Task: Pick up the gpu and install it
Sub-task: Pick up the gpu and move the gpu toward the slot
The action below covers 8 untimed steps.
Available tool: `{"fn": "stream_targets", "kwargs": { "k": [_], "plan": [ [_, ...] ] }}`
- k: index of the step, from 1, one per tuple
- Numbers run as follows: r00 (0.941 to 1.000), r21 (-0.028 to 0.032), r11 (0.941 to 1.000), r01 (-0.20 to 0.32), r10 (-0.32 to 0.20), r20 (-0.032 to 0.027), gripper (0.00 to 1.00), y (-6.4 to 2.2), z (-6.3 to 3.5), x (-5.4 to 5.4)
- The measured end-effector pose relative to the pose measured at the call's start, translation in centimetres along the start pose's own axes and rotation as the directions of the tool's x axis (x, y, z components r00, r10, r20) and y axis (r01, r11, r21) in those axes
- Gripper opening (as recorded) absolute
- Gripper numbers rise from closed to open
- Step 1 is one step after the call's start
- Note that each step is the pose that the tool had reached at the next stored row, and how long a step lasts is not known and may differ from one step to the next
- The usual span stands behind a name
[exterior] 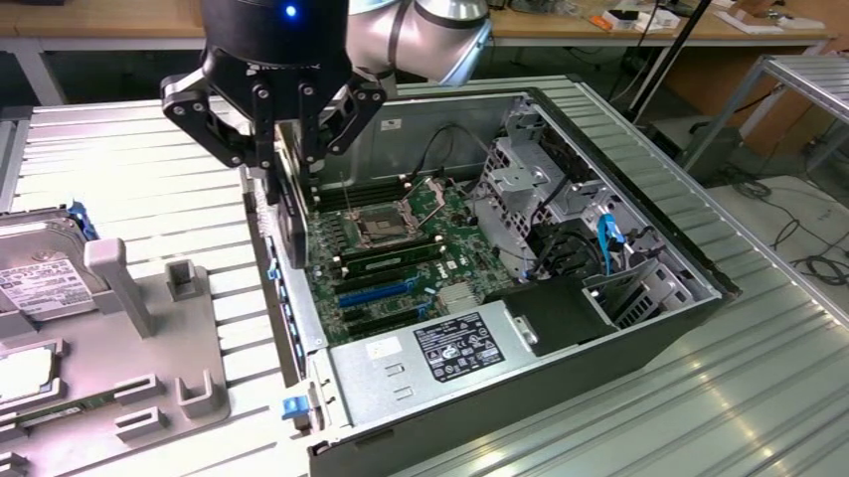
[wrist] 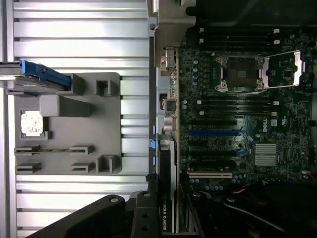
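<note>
The gpu (exterior: 294, 234), a thin dark card, hangs on edge with my gripper (exterior: 294, 159) shut on its upper edge. It is at the rear wall of the open computer case (exterior: 677, 298), on the exterior view's left, just above the motherboard (exterior: 412, 238). In the wrist view the gpu (wrist: 166, 218), labelled NVIDIA QUADRO, runs edge-on between the fingers (wrist: 143, 220) along the case's rear wall. Its lower edge lies near the expansion slots, among them a blue slot (wrist: 215, 133). Whether the card sits in a slot is hidden.
A grey parts holder (exterior: 146, 378) lies on the exterior view's left, with a hard drive (exterior: 40, 268) and a green memory stick (exterior: 54, 409). Inside the case are the CPU socket (exterior: 378, 227), a power supply (exterior: 458, 343) and a drive cage (exterior: 531, 179). Ribbed metal tabletop (exterior: 769, 378) surrounds it.
</note>
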State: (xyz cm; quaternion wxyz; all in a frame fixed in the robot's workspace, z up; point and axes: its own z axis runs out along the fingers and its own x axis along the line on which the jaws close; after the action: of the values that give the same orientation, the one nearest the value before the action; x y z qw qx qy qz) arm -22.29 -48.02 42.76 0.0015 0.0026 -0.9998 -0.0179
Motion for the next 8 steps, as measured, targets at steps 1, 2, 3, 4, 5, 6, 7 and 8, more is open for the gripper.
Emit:
{"fn": "stream_targets", "kwargs": {
  "k": [1, 2, 3, 4, 5, 6, 7, 8],
  "plan": [
    [1.0, -0.0001, 1.0, 0.0, 0.0, -0.0001, 0.27, 0.0, 0.0, -0.1],
    [1.0, -0.0001, 1.0, 0.0, 0.0, -0.0002, 0.27, 0.0, 0.0, -0.3],
    [1.0, 0.0, 1.0, 0.0, 0.0, -0.0004, 0.27, 0.0, 0.0, -0.4],
    [1.0, 0.0, 1.0, 0.0, 0.0, -0.0006, 0.27, 0.0, 0.0, -0.6],
    [1.0, 0.0, 1.0, 0.0, 0.0, -0.0006, 0.27, 0.0, 0.0, -0.7],
    [1.0, 0.0, 1.0, 0.0, 0.0, -0.0008, 0.27, -0.01, 0.0, -0.8],
    [1.0, -0.0001, 1.0, 0.0, 0.0, -0.0008, 0.27, -0.01, 0.0, -0.9],
    [1.0, -0.0001, 1.0, 0.0, 0.0, -0.0011, 0.27, -0.01, 0.0, -1.1]
  ]
}}
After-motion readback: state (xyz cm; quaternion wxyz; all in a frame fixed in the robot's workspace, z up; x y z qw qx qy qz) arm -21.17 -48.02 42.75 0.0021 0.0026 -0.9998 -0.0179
